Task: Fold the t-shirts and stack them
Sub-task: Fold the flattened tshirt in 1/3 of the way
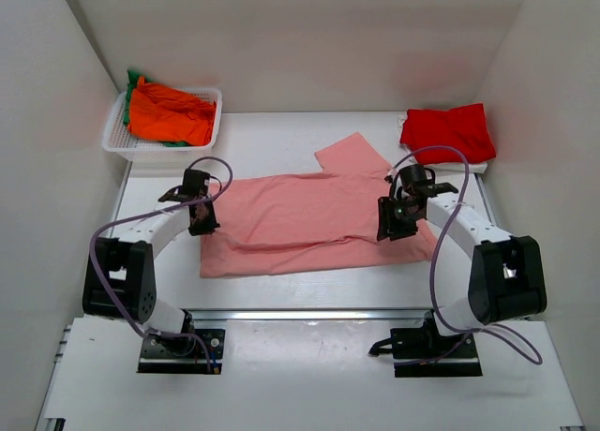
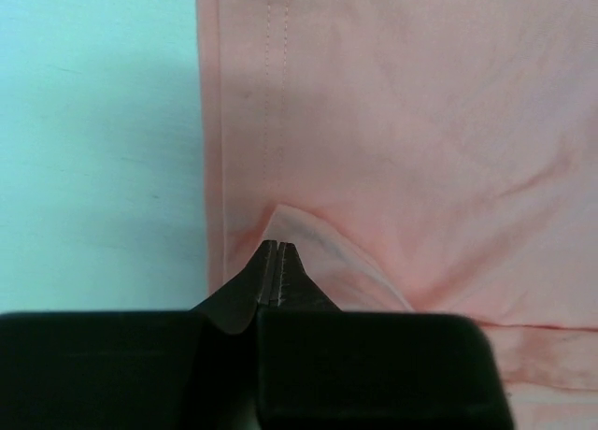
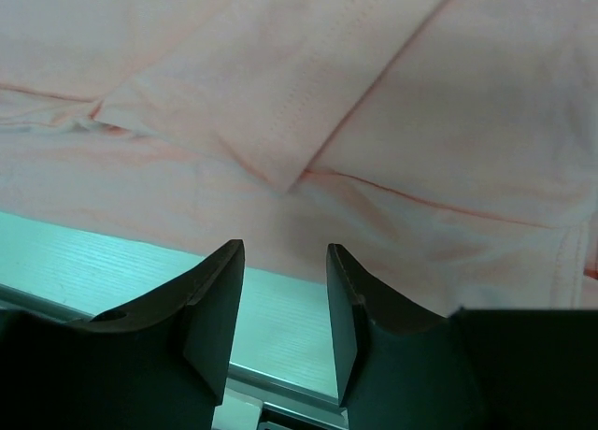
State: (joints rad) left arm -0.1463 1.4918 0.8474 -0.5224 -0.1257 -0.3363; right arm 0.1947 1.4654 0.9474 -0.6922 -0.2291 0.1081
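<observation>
A large salmon-pink t-shirt (image 1: 309,220) lies spread across the middle of the table, one sleeve (image 1: 352,155) pointing to the back. My left gripper (image 1: 203,225) is at the shirt's left edge. In the left wrist view it (image 2: 277,247) is shut, with a small pinched fold of the pink fabric (image 2: 411,121) tented at its tips. My right gripper (image 1: 393,229) is at the shirt's right end. In the right wrist view it (image 3: 284,252) is open and empty, just above the pink shirt (image 3: 308,103) near its front edge. A folded bright red t-shirt (image 1: 448,131) lies at the back right.
A white latticed basket (image 1: 114,141) stands at the back left and holds an orange t-shirt (image 1: 171,114) on top of a green one (image 1: 134,79). White walls close in the table (image 1: 281,136) on the left, back and right.
</observation>
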